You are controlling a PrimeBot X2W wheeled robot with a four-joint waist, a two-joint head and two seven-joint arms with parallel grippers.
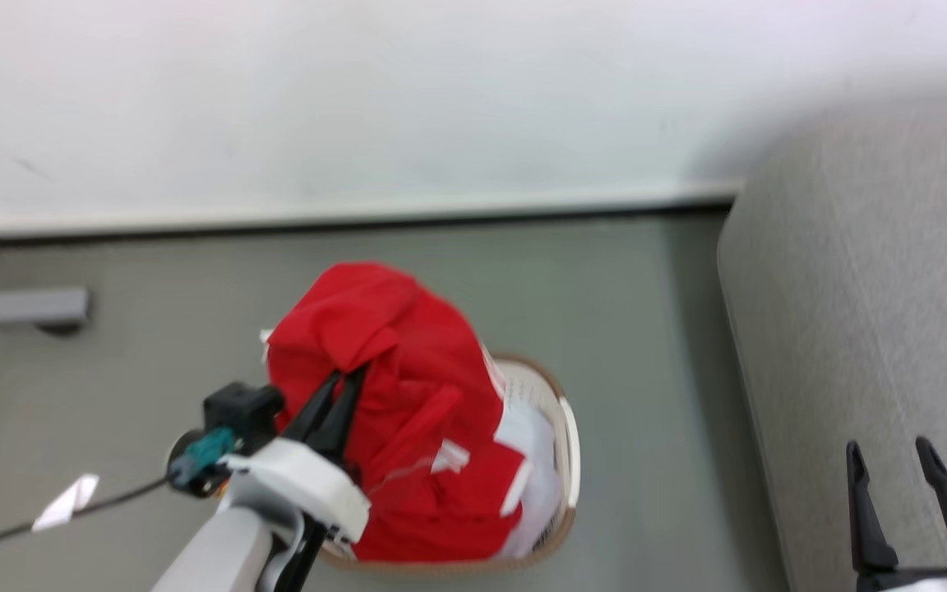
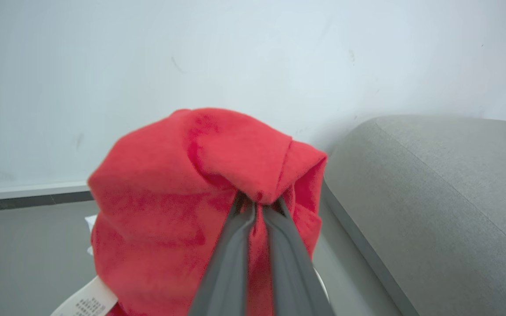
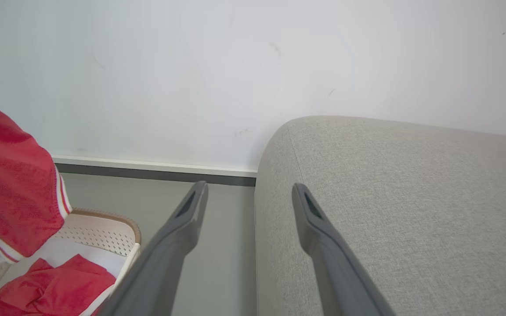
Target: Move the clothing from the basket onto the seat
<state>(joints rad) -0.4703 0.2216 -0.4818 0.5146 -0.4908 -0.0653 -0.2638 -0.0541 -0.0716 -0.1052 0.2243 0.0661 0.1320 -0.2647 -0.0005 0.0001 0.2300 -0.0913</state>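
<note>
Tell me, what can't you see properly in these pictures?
1. Basket inside: head view, the red garment held by the left gripper covers most of it.
2. Garment label: left wrist view, print too small, cut by the bottom edge.
3. Seat: cut off by the right edge, all views.
4. Grey floor object: head view, blurred.

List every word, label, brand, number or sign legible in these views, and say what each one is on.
No text here can be read.
Too blurred to read: dark printed lines on the care label hanging from the red garment, left wrist view.
Too blurred to tell any print: the white tags on the same garment, head view.
No print visible: the white flag on the cable.
</note>
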